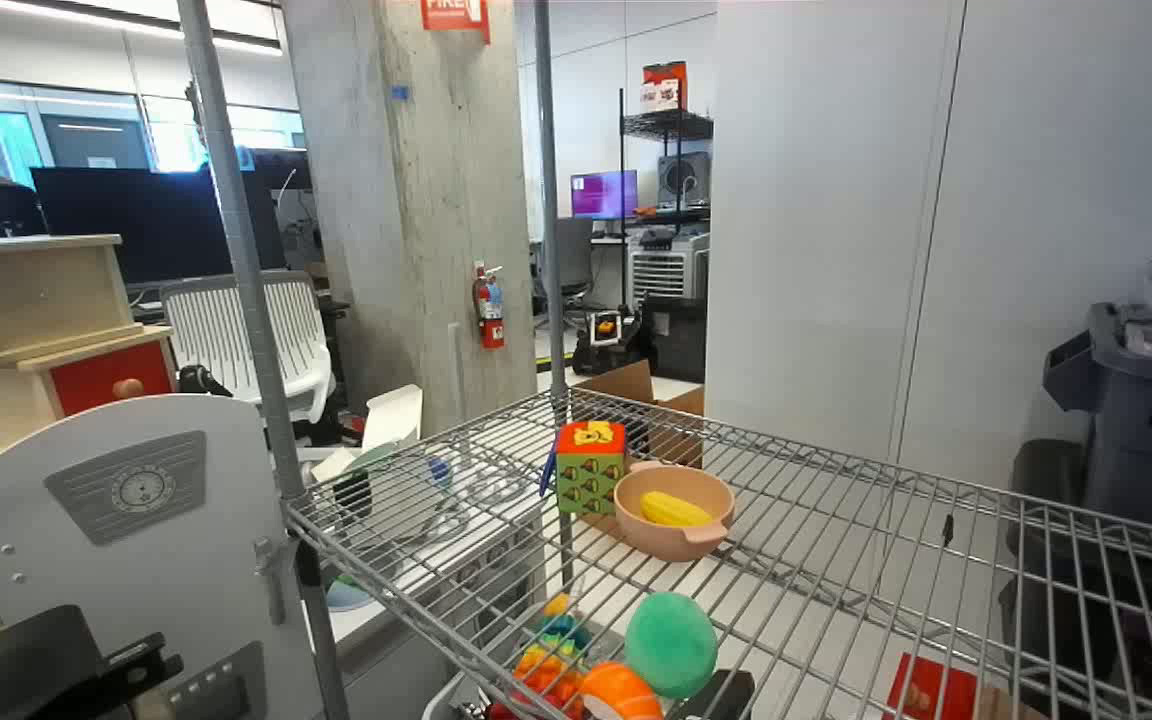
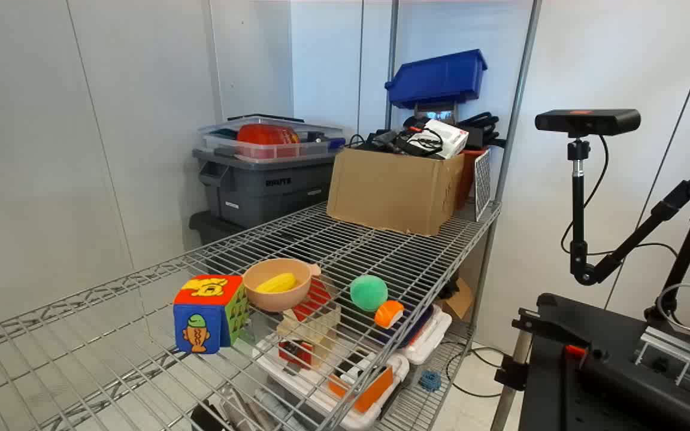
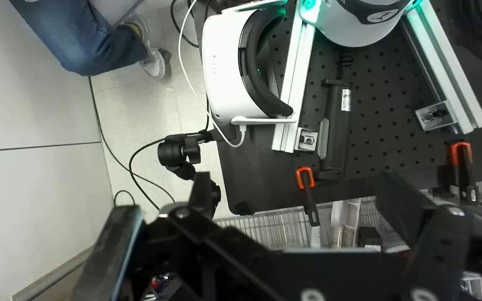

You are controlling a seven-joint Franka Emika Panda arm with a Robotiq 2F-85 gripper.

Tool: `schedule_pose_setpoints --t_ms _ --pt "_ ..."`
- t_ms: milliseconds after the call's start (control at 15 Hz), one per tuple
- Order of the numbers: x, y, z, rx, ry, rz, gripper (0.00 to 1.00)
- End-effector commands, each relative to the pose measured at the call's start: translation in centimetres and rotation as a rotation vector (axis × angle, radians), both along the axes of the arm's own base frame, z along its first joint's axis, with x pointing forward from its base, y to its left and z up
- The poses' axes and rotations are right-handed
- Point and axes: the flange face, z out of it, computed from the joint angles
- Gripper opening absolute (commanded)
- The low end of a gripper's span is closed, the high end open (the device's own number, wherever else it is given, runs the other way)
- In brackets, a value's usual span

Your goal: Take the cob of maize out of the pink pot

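One stubby yellow toy cob of maize (image 1: 674,509) lies inside a shallow, round, salmon-pink pot (image 2: 279,302), toward the wall-side edge of the grey wire desk (image 1: 896,468). The black fingers (image 3: 402,205) stand wide apart, gripping nothing. The main risk, I judge, is the rim: coming down off-centre, they could catch it and tip the light-looking pot, and the multicoloured, fabric-looking cube (image 2: 210,314) just beside it leaves little room on that side

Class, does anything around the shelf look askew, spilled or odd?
Yes: the blue bin is tilted above the heaped cardboard box, its support unclear, so it looks precarious. The cob of maize lies inside the pink pot; I see no spill.
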Motion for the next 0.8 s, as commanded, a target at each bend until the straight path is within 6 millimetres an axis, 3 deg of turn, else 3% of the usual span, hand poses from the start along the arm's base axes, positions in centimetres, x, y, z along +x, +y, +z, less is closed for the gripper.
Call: schedule_pose_setpoints --t_ms 0,533,600,667,733 --pt "0.0 0.0 0.1 0.000 -0.001 0.000 1.00" --pt "0.0 0.0 0.2 -0.001 -0.004 0.000 1.00" --pt "2.2 0.4 -0.9 0.024 -0.029 -0.032 1.00" --pt "3.2 0.5 -1.4 0.035 -0.039 -0.049 1.00" --pt "6.6 0.8 -2.9 0.059 -0.063 -0.097 1.00"
